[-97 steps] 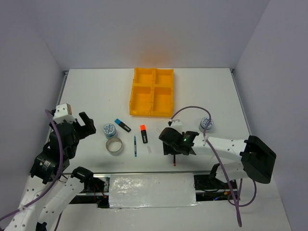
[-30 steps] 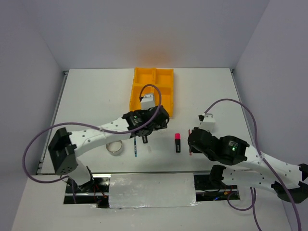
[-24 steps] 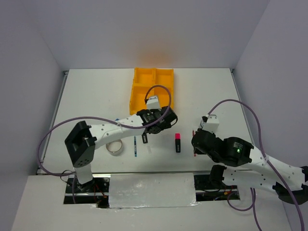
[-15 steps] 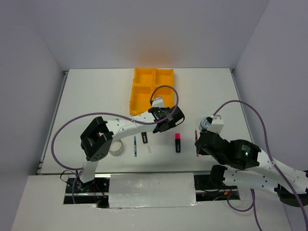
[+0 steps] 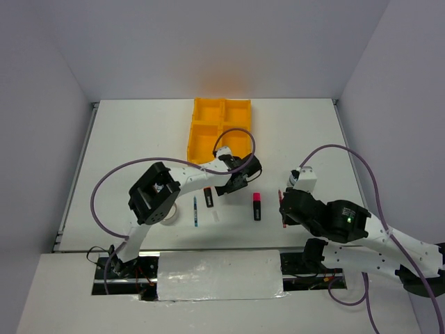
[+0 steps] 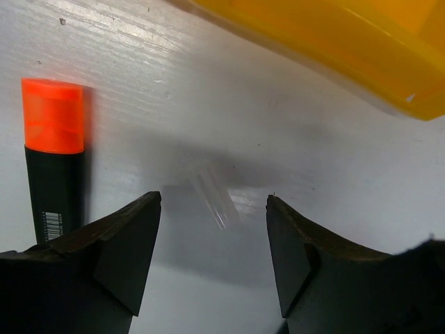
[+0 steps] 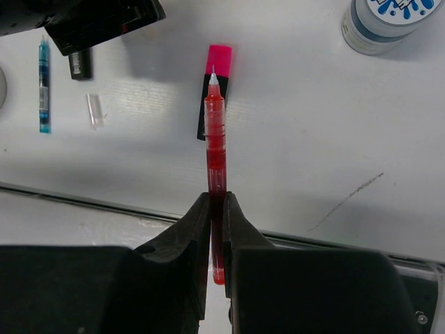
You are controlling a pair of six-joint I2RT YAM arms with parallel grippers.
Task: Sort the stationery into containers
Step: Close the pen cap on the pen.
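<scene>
The yellow-orange tray [image 5: 220, 132] stands at the back middle. My left gripper [image 5: 231, 186] hangs open just in front of it, with nothing between its fingers [image 6: 132, 229]. The orange-capped highlighter [image 6: 52, 156] lies just left of that gripper [image 6: 212, 203], and the tray's near wall [image 6: 327, 49] is straight ahead. My right gripper [image 7: 216, 203] is shut on the dark red pen [image 7: 216, 146] and holds it above the table. Below the pen lies the pink-capped highlighter [image 5: 256, 206]. The teal pen [image 5: 195, 211] lies left of the orange-capped highlighter [image 5: 208, 197].
A small clear plastic piece [image 6: 215, 202] lies on the table ahead of the left fingers. A blue-white roll [image 7: 382, 21] stands right of the pink highlighter. The grey tape ring [image 5: 170, 220] peeks out beside the left arm's elbow.
My left gripper has swung right along the tray's near side and its jaws have narrowed somewhat. My right gripper has closed on the red pen and lifted it.
</scene>
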